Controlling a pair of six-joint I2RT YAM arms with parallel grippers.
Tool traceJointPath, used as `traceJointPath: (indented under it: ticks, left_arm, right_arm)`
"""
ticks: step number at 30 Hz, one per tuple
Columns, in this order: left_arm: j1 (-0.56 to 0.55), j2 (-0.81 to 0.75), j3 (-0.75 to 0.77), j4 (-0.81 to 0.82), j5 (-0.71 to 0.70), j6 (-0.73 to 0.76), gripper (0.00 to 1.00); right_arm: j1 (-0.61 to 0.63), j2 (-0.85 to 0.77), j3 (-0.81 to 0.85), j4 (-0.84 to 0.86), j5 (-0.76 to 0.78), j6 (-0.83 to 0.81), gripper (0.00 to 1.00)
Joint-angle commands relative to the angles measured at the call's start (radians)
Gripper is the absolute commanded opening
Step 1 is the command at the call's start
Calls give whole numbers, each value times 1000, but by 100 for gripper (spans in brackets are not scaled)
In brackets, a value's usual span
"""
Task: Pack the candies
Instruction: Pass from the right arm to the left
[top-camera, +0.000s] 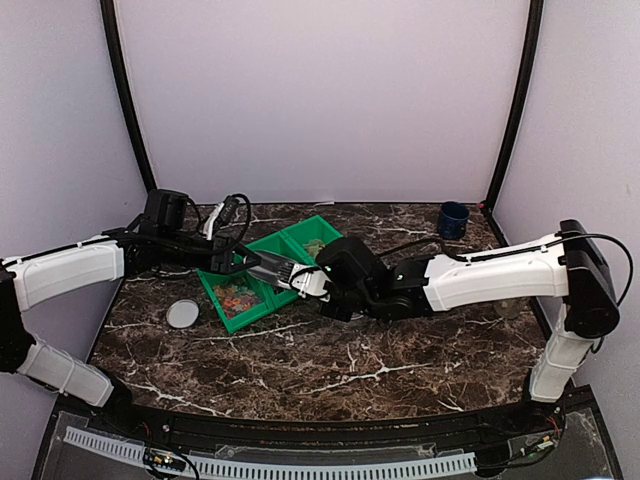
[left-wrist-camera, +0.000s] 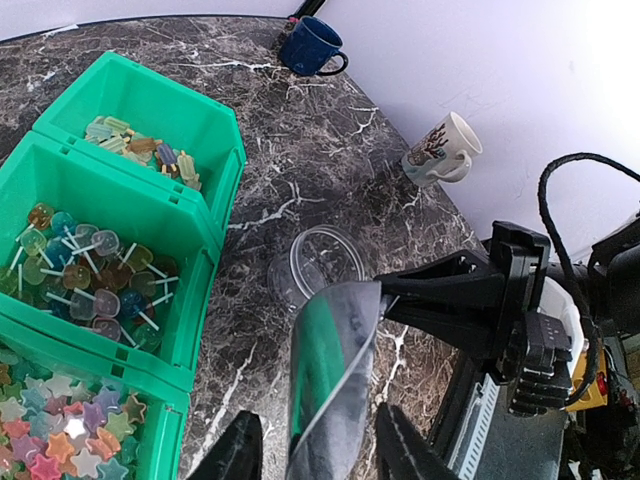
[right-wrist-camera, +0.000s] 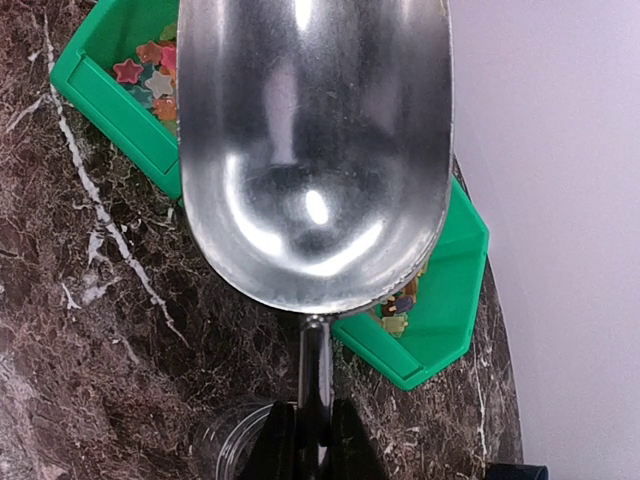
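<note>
In the bin (left-wrist-camera: 215, 190), end compartment: tiny multicoloured star-shaped candies (left-wrist-camera: 60, 425).

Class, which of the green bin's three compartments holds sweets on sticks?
The middle compartment: its round sweets have white sticks. The star-shaped pieces and small pastel blocks either side have none.

Scoop (right-wrist-camera: 310, 150) polished metal, mirror-glossy; bin (left-wrist-camera: 140, 90) smooth green plastic; candies (left-wrist-camera: 60, 425) slightly glossy; table (top-camera: 350, 370) veined marble.
</note>
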Motion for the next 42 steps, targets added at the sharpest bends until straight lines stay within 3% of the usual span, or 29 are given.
traceJointPath:
  ticks: [1, 6, 15, 22, 29, 34, 36, 39, 42]
  left_arm:
    - [-5, 1, -13, -1, 20, 7, 41]
    - [-4, 7, -11, -2, 24, 9, 34]
    - [-5, 22, -10, -5, 19, 7, 14]
    - [-4, 27, -14, 2, 17, -4, 9]
    - [-2, 22, -21, 17, 15, -17, 3]
    - [7, 1, -35, 49, 27, -29, 2]
    - [11, -9, -40, 61, 35, -32, 2]
    - [16, -22, -48, 82, 51, -41, 1]
    - [21, -34, -56, 103, 88, -50, 0]
  right_arm:
    - [16, 9, 39, 57, 30, -6, 0]
    - [19, 10, 40, 63, 35, -12, 0]
    - [26, 7, 31, 77, 36, -18, 0]
    - [27, -9, 2, 115, 38, -22, 5]
    - [28, -24, -31, 146, 59, -30, 26]
    - [26, -66, -75, 194, 48, -42, 49]
    - [23, -93, -109, 214, 36, -48, 63]
    - [12, -145, -160, 267, -14, -45, 100]
    - [-21, -231, -224, 342, -122, -20, 98]
